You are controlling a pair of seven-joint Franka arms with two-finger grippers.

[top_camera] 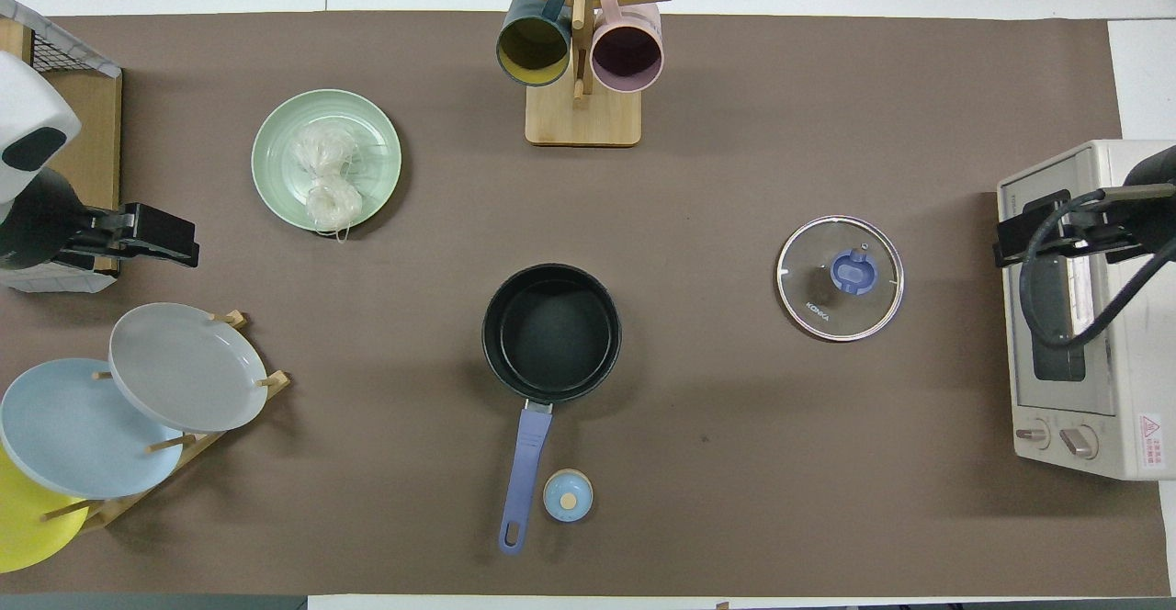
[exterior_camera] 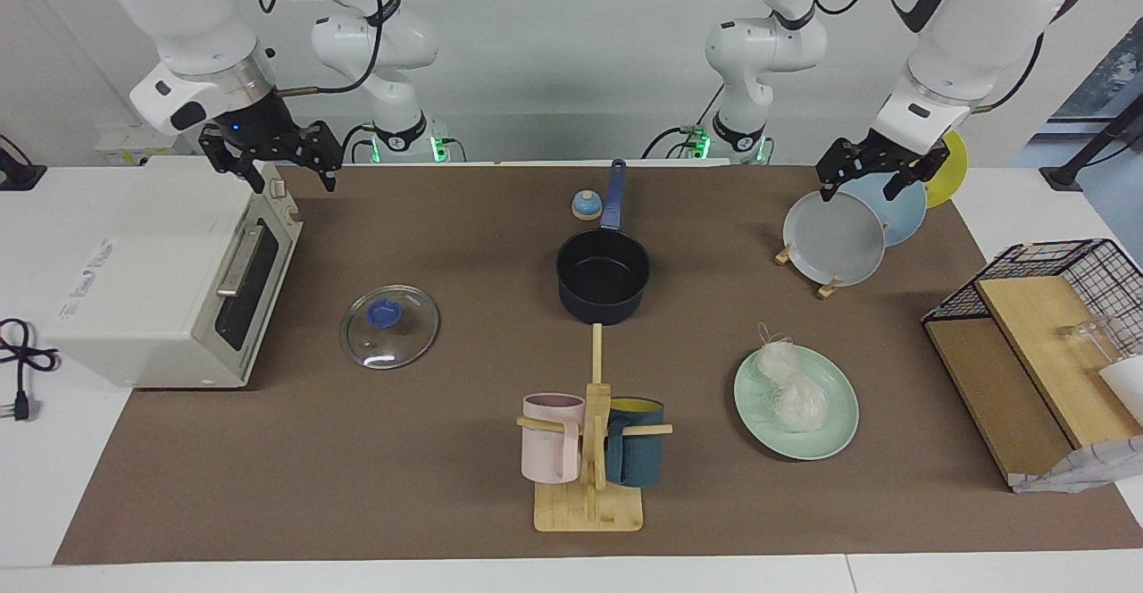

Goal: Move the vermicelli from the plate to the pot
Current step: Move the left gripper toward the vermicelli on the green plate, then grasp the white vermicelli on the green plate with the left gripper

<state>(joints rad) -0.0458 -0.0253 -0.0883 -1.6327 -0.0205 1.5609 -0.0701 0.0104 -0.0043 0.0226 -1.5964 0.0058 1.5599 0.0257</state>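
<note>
The vermicelli (exterior_camera: 790, 388) is a white clump lying on the mint-green plate (exterior_camera: 830, 437), toward the left arm's end of the table; both also show in the overhead view, the vermicelli (top_camera: 329, 178) on the plate (top_camera: 276, 132). The dark pot (exterior_camera: 603, 276) stands empty mid-table, nearer to the robots than the plate, with its blue handle (exterior_camera: 614, 193) pointing toward the robots. My left gripper (exterior_camera: 859, 189) is open and empty, up over the plate rack. My right gripper (exterior_camera: 295, 178) is open and empty, up over the toaster oven's corner.
A glass lid (exterior_camera: 390, 326) lies beside the pot toward the right arm's end. A toaster oven (exterior_camera: 161, 271) stands at that end. A wooden mug rack (exterior_camera: 589, 450) with two mugs is farther out than the pot. The plate rack (exterior_camera: 835, 240), a small blue knob (exterior_camera: 586, 206) and a wire basket (exterior_camera: 1045, 325) are also here.
</note>
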